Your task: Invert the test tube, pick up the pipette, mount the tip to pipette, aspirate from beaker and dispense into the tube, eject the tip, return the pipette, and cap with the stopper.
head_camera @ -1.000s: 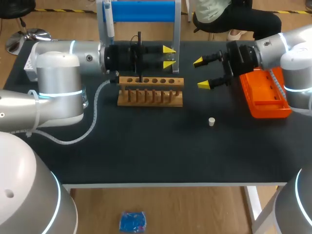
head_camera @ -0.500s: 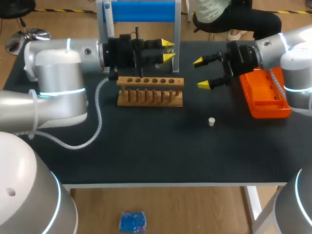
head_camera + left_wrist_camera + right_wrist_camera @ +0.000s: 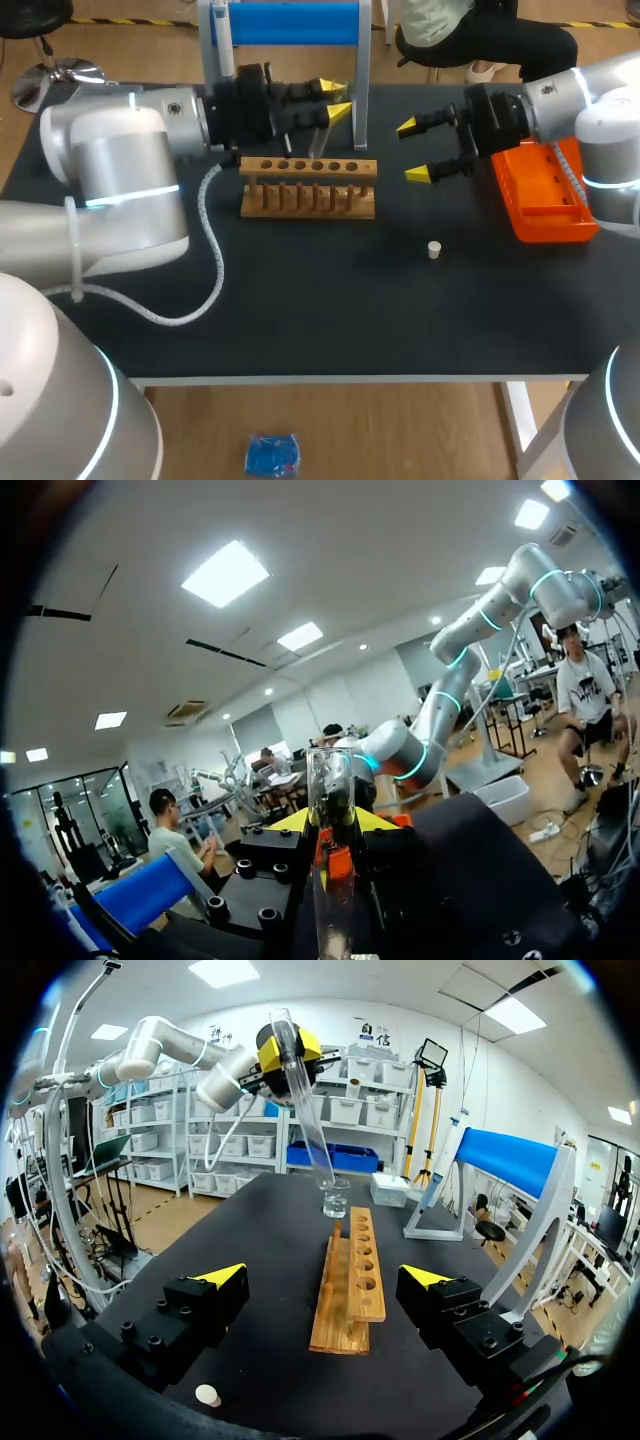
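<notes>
Aloft, clear cylindrical tube (image 3: 306, 1110), holed wooden rack (image 3: 308, 185)

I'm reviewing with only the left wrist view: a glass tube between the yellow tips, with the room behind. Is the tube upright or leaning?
Observer: Leaning. The right wrist view shows the test tube slanted in the left gripper, gripped near its upper end.
Operator: Where is the rack?
Observer: In the head view the wooden rack stands on the table close by that gripper, its holes empty.
Operator: And the stopper?
Observer: The stopper lies loose on the table, on the side of the right gripper, which is open.
</notes>
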You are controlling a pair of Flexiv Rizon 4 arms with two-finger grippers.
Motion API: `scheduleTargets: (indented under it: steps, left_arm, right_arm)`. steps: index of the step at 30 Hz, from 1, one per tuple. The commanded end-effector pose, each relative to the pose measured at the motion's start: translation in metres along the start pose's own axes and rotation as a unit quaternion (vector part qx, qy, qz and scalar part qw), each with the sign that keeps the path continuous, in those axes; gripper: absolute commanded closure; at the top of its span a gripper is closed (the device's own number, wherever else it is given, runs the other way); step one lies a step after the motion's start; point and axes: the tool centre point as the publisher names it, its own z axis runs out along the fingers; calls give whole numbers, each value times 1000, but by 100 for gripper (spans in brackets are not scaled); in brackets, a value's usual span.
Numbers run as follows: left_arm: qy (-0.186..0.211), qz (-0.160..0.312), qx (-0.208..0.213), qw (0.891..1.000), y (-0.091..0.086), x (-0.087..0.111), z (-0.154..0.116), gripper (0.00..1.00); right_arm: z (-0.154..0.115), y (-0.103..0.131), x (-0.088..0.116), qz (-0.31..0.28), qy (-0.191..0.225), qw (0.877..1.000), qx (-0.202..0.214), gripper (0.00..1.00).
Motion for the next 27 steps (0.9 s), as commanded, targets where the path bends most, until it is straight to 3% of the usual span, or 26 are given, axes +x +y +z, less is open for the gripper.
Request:
scheduleTargets:
  steps: [1, 10, 27]
  left_arm:
    - [-15, -16, 4, 1000, 7, -4, 3, 100]
    - [-26, -82, 15, 996, 21, -23, 3, 100]
    - [-24, -106, 32, 994, 50, -51, 3, 100]
  right_arm:
    - [0, 0, 0, 0, 0, 1000, 0, 0]
    - [0, 0, 0, 0, 0, 1000, 0, 0]
    - [0, 0, 0, 0, 0, 1000, 0, 0]
